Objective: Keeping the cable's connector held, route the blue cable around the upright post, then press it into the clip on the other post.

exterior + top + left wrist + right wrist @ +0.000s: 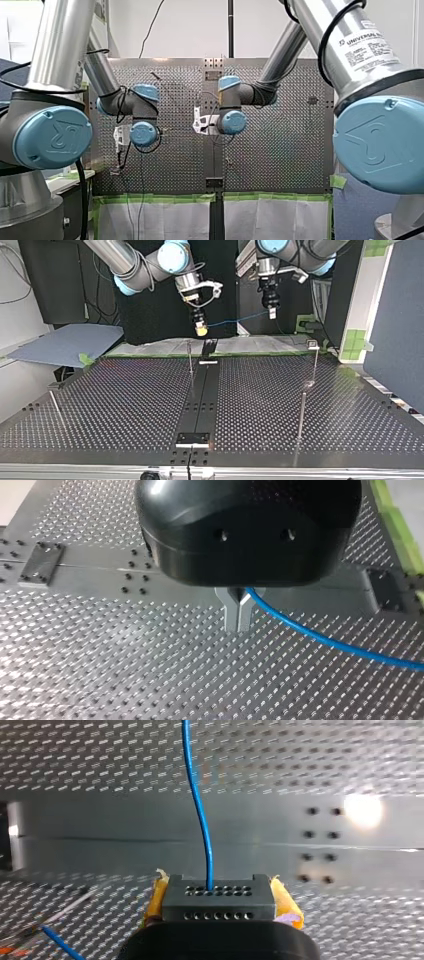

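Top view, read from near to far: the perforated desk fills the foreground. At 4 o'clock stands the near post, upright, and at 8 o'clock a thin rod leans. Farther back, close to the view's centre, rises the mid post. At 3 o'clock is the clip post, bearing a small clip at its top. Over the desk's far edge hang both hands. The right hand, with yellow tips, is at 12 o'clock, above the mid post and clear of it. The left hand is at 2 o'clock, with the clip post at about 4 o'clock from it and well apart. The blue cable spans the air between the two hands, running from the right hand toward 3 o'clock with a slight rise; it touches neither post nor clip. Right wrist view: the yellow pads clamp the black connector between them, and the cable leaves its face straight ahead. Left wrist view: the metal fingers are closed together, pinching the cable where it enters at their base; it then trails off to one side above the desk.
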You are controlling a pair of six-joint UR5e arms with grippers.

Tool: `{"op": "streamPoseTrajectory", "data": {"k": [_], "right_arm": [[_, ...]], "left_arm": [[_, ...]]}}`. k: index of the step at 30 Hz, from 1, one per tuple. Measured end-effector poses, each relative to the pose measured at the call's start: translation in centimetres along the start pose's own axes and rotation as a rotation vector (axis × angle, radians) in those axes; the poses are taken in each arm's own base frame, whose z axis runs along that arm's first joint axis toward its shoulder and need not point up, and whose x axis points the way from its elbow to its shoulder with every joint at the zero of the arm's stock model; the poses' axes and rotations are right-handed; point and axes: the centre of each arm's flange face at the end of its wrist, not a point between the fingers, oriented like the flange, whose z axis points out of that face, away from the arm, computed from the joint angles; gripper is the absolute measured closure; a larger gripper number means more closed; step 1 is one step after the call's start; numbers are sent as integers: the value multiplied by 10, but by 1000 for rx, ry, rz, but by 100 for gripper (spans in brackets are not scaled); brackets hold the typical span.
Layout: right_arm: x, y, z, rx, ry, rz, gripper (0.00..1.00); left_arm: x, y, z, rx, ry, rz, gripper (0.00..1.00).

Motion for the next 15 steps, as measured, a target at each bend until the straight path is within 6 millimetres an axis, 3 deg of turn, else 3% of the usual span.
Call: {"op": "streamPoseTrajectory", "data": {"k": [12, 15], "right_arm": [[92, -13, 7, 23, 103, 12, 100], [105, -15, 9, 30, 118, 18, 100]], "left_arm": [[-65, -11, 25, -21, -84, -98, 100], [-82, -12, 30, -25, -105, -129, 100]]}}
